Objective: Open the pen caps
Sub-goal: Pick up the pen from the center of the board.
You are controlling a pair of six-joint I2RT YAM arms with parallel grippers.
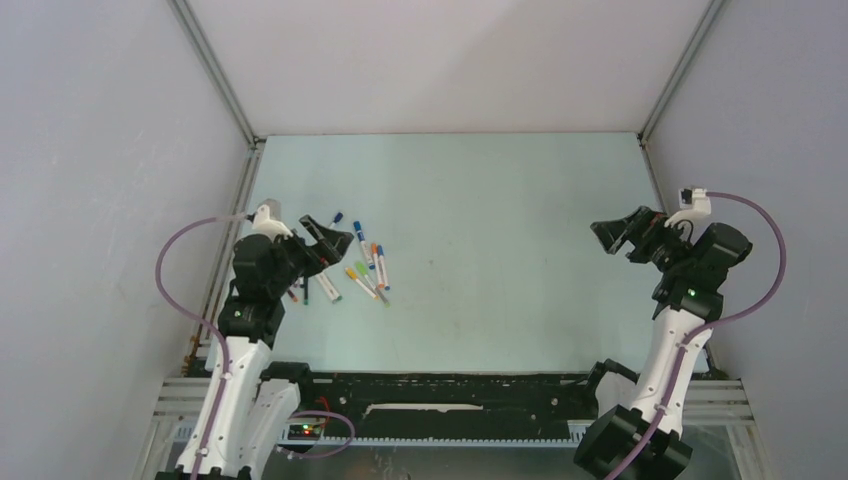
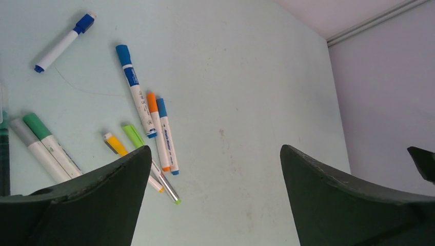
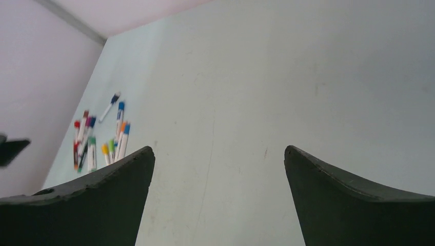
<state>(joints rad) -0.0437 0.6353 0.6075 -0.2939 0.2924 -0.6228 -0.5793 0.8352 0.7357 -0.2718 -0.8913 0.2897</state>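
The pen caps (image 2: 123, 54) sat on their pens (image 1: 365, 262), which lay in a loose group near the left edge of the counter (image 1: 500, 250), about halfway between its near and far edges. The left pincer (image 1: 330, 236) hung just beside this group, its jaws wide and holding nothing. The right pincer (image 1: 612, 240) was well apart from it, near the right edge, also wide and empty. The caps looked light, stiff and smooth, so I judged they could slip easily. It seemed best for one pincer to grip the white body of a pen across its middle while the other took the coloured cap on its sides and pulled straight along the pen. Several pens touched each other, so taking one alone could be delicate. A blue label (image 2: 133, 77) on one pen carried print, but it was too small to read.
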